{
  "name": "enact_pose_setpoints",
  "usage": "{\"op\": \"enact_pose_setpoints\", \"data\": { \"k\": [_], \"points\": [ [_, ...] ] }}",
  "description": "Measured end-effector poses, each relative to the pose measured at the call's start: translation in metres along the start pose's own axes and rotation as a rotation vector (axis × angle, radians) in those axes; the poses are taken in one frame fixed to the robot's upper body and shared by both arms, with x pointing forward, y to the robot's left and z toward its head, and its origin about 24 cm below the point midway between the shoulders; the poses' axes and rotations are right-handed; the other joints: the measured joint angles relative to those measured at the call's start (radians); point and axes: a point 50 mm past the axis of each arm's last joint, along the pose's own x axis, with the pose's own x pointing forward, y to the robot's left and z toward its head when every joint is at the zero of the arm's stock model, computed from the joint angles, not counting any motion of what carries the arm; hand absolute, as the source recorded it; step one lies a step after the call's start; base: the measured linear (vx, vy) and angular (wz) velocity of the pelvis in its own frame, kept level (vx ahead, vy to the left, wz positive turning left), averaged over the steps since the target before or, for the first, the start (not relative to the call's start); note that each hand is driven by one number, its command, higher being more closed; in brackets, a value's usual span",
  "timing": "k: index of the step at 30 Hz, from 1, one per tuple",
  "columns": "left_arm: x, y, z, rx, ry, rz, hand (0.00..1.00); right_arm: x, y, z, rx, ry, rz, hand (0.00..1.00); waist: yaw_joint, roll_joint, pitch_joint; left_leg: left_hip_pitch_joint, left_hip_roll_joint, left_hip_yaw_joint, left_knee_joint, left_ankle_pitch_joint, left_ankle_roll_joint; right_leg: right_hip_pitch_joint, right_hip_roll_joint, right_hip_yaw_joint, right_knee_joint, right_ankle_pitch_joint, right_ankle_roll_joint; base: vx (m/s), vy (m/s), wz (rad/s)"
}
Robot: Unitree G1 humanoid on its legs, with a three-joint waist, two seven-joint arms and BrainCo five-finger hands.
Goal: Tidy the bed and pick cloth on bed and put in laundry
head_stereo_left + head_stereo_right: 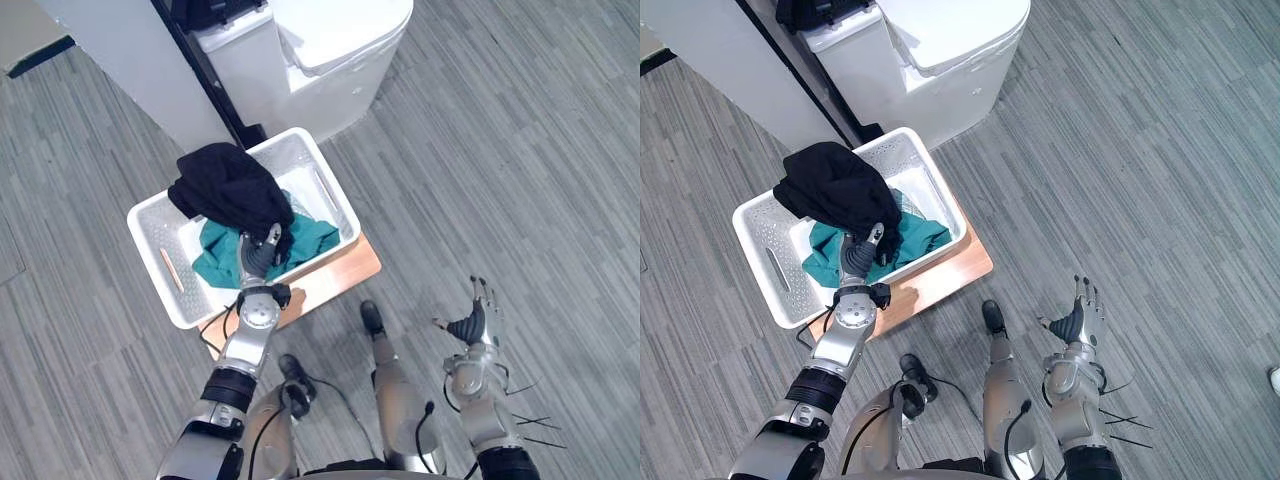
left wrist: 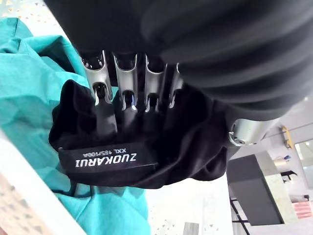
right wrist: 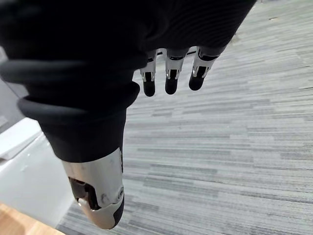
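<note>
left robot hand (image 1: pixel 258 258) is over the near middle of the white laundry basket (image 1: pixel 155 235), opening on the near edge of a black cloth (image 1: pixel 225 185). the left wrist view shows its fingers (image 2: pixel 100 81) curled into a bunched fold with a sewn label, thumb on the other side. the bulk of the black cloth is heaped toward the basket's far left corner and rides up over the rim there. cannot tell how much of it hangs outside. a teal cloth (image 1: pixel 310 235) lies on the basket floor, under and to the right of the hand. the basket sits on a low wooden board (image 1: pixel 345 270) on the grey plank floor (image 1: pixel 500 150), with a white bin just beyond it (image 1: pixel 330 50). right robot hand (image 1: pixel 470 325) is idle over bare floor, near right, fingers straight and released, well apart from the basket. judgement: the step is dropping the black cloth in, nearly done. to do it well, draw the fold toward the basket's centre first, so the heap comes off the far left rim and down inside. letting go where it is risks the weight on the rim sliding the cloth out onto the floor. lower the hand close to the teal cloth before opening further. open the fingers all the way and pause, since soft knit may catch on the fingertips. then lift straight up, so nothing is dragged back out. keep the wrist clear of the near wall so the light basket isn't nudged along the board.
</note>
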Motion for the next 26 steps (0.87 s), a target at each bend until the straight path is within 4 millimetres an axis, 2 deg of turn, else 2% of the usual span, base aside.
{"op": "enact_pose_setpoints", "data": {
  "k": [3,4,6,11,14,15,16,17,18,19,20,21,23,24,25,26],
  "points": [
    [-0.002,0.003,0.005,-0.015,-0.025,0.01,0.0,-0.003,0.001,-0.004,-0.006,0.009,0.016,0.0,0.004,0.003,-0.002,0.032,-0.002,-0.016,-0.019,-0.001,0.0,0.03,0.004,-0.013,-0.003,0.008,-0.009,-0.03,-0.009,0.07],
    [-0.004,0.005,0.007,-0.028,-0.038,0.016,0.0,-0.006,0.002,-0.008,-0.011,0.018,0.035,0.0,0.018,0.005,-0.003,0.048,-0.003,-0.019,-0.028,0.0,-0.001,0.041,0.006,-0.016,-0.004,0.008,-0.01,0.0,0.0,0.0],
    [-0.009,0.01,0.004,-0.039,-0.033,0.025,0.0,-0.011,0.004,-0.017,-0.023,0.042,0.065,0.0,0.022,0.015,-0.011,0.065,-0.008,-0.039,-0.048,0.004,-0.006,0.06,0.007,-0.023,-0.009,0.008,-0.01,-0.01,-0.005,0.12],
    [-0.041,0.029,-0.039,-0.038,0.119,0.023,0.0,-0.03,0.013,-0.054,-0.05,0.183,0.17,0.0,0.033,0.057,-0.094,0.137,-0.019,-0.084,-0.126,0.045,-0.023,0.123,0.01,-0.076,-0.027,0.003,-0.014,0.04,0.007,0.14],
    [-0.059,0.04,-0.063,-0.028,0.21,0.021,0.0,-0.041,0.017,-0.074,-0.066,0.266,0.215,0.0,0.05,0.049,-0.148,0.169,-0.032,-0.094,-0.147,0.051,-0.022,0.165,0.004,-0.108,-0.027,-0.049,-0.041,0.01,-0.008,0.2],
    [-0.072,0.047,-0.079,-0.021,0.273,0.018,0.0,-0.049,0.022,-0.085,-0.066,0.319,0.255,0.0,0.055,0.046,-0.193,0.173,-0.039,-0.101,-0.153,0.051,-0.024,0.173,-0.006,-0.128,-0.022,-0.087,-0.049,-0.01,-0.03,0.26],
    [-0.079,0.049,-0.087,-0.015,0.308,0.018,0.0,-0.051,0.023,-0.089,-0.059,0.341,0.265,0.0,0.061,0.048,-0.207,0.178,-0.039,-0.104,-0.158,0.054,-0.027,0.174,-0.006,-0.131,-0.018,-0.091,-0.047,0.01,-0.023,0.21],
    [-0.091,0.053,-0.106,-0.004,0.392,0.013,0.0,-0.058,0.026,-0.098,-0.042,0.395,0.289,0.0,0.078,0.048,-0.218,0.21,-0.039,-0.104,-0.182,0.063,-0.03,0.196,-0.007,-0.135,-0.016,-0.098,-0.05,0.01,-0.013,0.15],
    [-0.106,0.06,-0.128,0.007,0.5,0.023,0.0,-0.067,0.032,-0.105,-0.021,0.454,0.319,0.0,0.083,0.043,-0.233,0.24,-0.038,-0.101,-0.209,0.074,-0.034,0.221,-0.005,-0.15,-0.016,-0.11,-0.055,0.01,-0.016,0.19],
    [-0.116,0.064,-0.14,0.012,0.563,0.039,0.0,-0.072,0.035,-0.108,-0.01,0.482,0.337,0.0,0.085,0.04,-0.242,0.256,-0.036,-0.1,-0.223,0.08,-0.038,0.232,-0.004,-0.157,-0.016,-0.114,-0.056,0.01,-0.024,0.2],
    [-0.137,0.071,-0.161,0.01,0.689,0.067,0.0,-0.083,0.041,-0.114,0.014,0.535,0.363,0.0,0.099,0.033,-0.263,0.279,-0.034,-0.095,-0.249,0.087,-0.046,0.244,0.001,-0.161,-0.016,-0.127,-0.055,0.01,-0.025,0.08],
    [-0.147,0.074,-0.17,0.01,0.747,0.08,0.0,-0.088,0.043,-0.116,0.025,0.559,0.376,0.0,0.106,0.029,-0.277,0.286,-0.033,-0.09,-0.261,0.09,-0.048,0.245,0.002,-0.162,-0.016,-0.129,-0.057,0.03,-0.019,0.05],
    [-0.194,0.085,-0.2,0.014,0.972,0.144,0.0,-0.102,0.052,-0.118,0.052,0.61,0.408,0.0,0.128,0.015,-0.301,0.32,-0.025,-0.062,-0.293,0.108,-0.05,0.27,0.003,-0.182,-0.02,-0.137,-0.062,0.03,-0.009,0.1],
    [-0.205,0.087,-0.206,0.005,1.027,0.159,0.0,-0.106,0.054,-0.119,0.057,0.627,0.417,0.0,0.131,0.011,-0.305,0.328,-0.023,-0.054,-0.298,0.11,-0.052,0.276,0.003,-0.185,-0.021,-0.138,-0.062,0.02,0.0,0.13],
    [-0.229,0.091,-0.215,-0.036,1.135,0.219,0.0,-0.112,0.058,-0.12,0.087,0.664,0.434,0.0,0.146,0.003,-0.316,0.345,-0.02,-0.034,-0.313,0.116,-0.055,0.287,0.003,-0.191,-0.021,-0.145,-0.062,0.02,0.007,0.08],
    [-0.235,0.094,-0.218,-0.043,1.162,0.239,0.0,-0.113,0.058,-0.121,0.099,0.677,0.43,0.0,0.15,0.001,-0.318,0.353,-0.02,-0.028,-0.322,0.119,-0.057,0.291,0.002,-0.193,-0.022,-0.146,-0.062,0.02,0.007,0.06]
  ]
}}
